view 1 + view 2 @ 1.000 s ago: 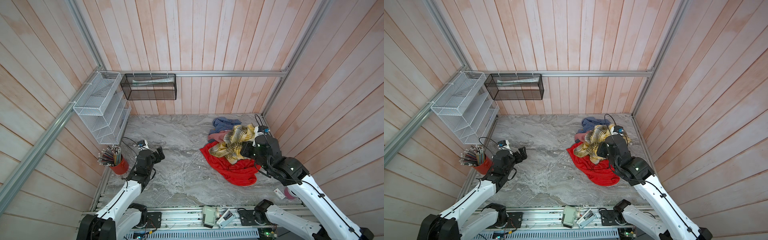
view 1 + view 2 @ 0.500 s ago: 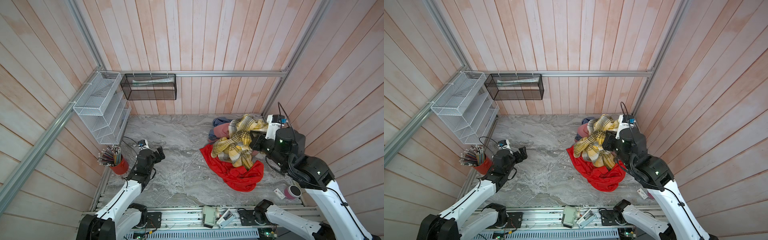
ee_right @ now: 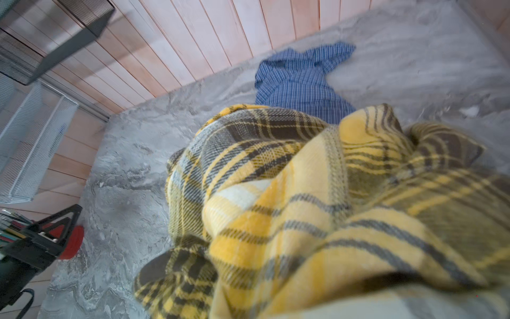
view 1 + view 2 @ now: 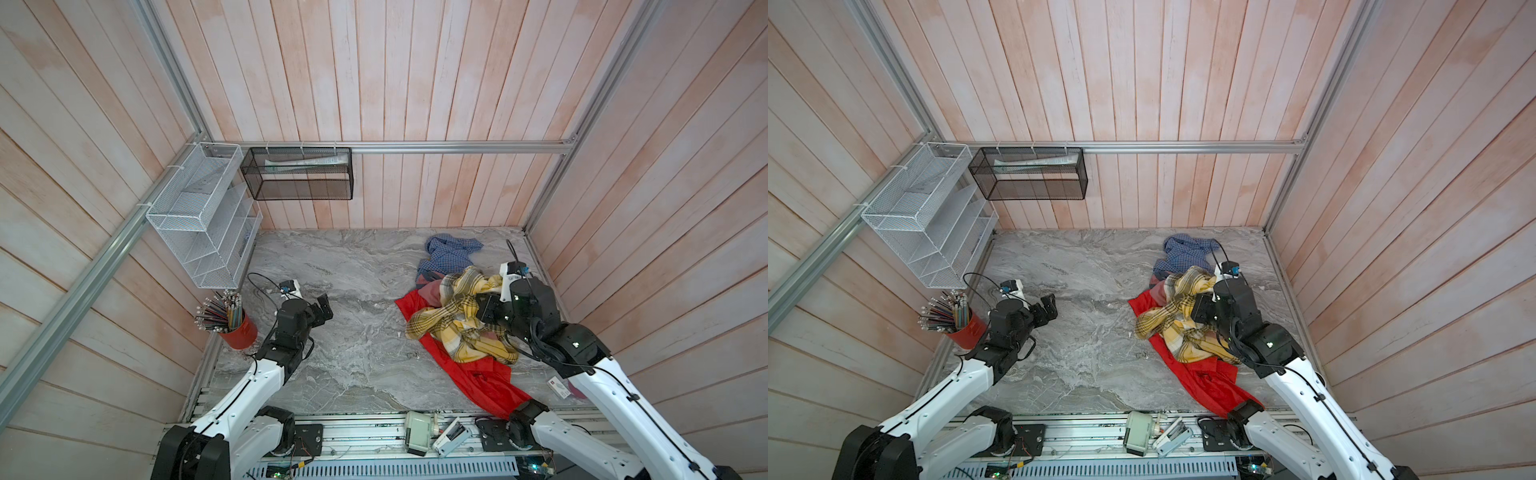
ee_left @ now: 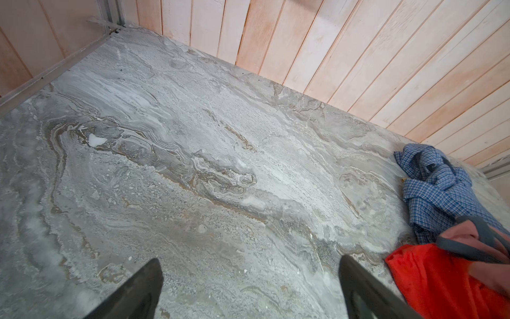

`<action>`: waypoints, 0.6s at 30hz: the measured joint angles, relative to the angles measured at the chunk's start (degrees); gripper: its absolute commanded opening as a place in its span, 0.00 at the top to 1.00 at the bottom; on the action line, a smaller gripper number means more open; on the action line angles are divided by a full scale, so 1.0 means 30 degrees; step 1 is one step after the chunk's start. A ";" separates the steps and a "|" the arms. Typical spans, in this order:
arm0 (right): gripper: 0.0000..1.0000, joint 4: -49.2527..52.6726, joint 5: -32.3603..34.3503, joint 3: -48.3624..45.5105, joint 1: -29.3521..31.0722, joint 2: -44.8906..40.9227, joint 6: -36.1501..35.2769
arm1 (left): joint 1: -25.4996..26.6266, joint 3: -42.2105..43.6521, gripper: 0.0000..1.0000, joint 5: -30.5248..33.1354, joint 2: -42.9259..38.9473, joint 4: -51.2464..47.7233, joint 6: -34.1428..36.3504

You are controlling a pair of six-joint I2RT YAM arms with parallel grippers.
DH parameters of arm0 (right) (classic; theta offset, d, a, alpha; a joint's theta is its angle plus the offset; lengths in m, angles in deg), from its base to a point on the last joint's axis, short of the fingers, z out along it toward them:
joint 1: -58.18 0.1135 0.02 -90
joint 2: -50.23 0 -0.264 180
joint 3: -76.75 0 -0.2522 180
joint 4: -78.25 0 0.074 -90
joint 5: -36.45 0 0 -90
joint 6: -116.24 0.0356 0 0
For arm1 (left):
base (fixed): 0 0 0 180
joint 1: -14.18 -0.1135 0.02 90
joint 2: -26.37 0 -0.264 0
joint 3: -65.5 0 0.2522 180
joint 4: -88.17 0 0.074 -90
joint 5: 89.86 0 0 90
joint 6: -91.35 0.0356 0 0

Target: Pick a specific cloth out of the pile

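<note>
One cloth (image 4: 457,328): clamped in right gripper (image 4: 484,312), to part it from the pile (image 4: 440,266) (red garment (image 4: 486,382) beneath).
Left gripper (image 4: 325,309): spread wide, empty.

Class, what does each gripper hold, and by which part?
Right gripper grips the yellow plaid shirt by a bunched fold; which part cannot be told. Left gripper: open, nothing held.

The left gripper (image 4: 326,306) hangs at 9 o'clock, jaws wide apart; the right gripper (image 4: 481,312) at 3 o'clock pinches cloth (image 4: 455,309).
</note>
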 measured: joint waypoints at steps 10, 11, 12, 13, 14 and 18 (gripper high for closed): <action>1.00 -0.2594 -0.4204 -0.5136 -0.5442 0.0095 -0.0015 | 0.0051 0.0000 0.00 -0.0007 0.0000 0.0000 -0.0160; 0.91 -0.2616 -0.4393 -0.5289 -0.5486 0.0401 -0.0189 | 0.0051 0.0000 0.00 -0.0007 0.0000 -0.0007 -0.0204; 0.88 -0.2499 -0.4532 -0.5340 -0.5493 0.0699 -0.0342 | 0.0051 0.0000 0.00 0.0000 0.0000 -0.0007 -0.0219; 0.86 -0.2310 -0.4648 -0.5340 -0.5501 0.0896 -0.0517 | 0.0051 0.0000 0.00 0.0007 0.0000 -0.0015 -0.0219; 0.78 -0.2098 -0.4758 -0.5340 -0.5508 0.0911 -0.0605 | 0.0051 0.0000 0.00 0.0051 0.0000 -0.0029 -0.0219; 0.42 -0.0852 -0.4976 -0.5340 -0.5515 -0.0160 -0.0532 | 0.0051 0.0000 0.00 0.0138 -0.0007 -0.0138 -0.0233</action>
